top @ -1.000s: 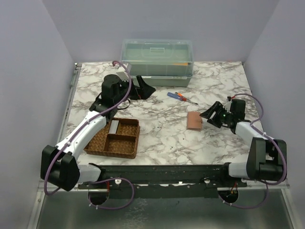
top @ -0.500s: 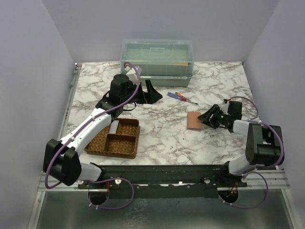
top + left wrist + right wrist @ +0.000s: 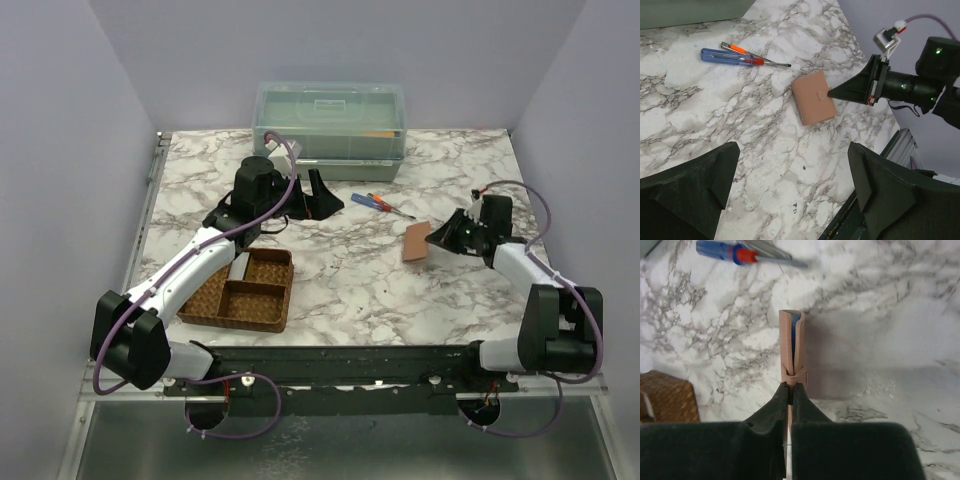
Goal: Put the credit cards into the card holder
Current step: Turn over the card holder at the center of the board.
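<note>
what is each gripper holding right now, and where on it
The right gripper pinches the card holder by the middle of one edge; the left gripper is open, holding nothing.

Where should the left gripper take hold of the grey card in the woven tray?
Probably come straight down from above and pinch the grey card across its short width; the woven tray's walls block any sideways approach.
</note>
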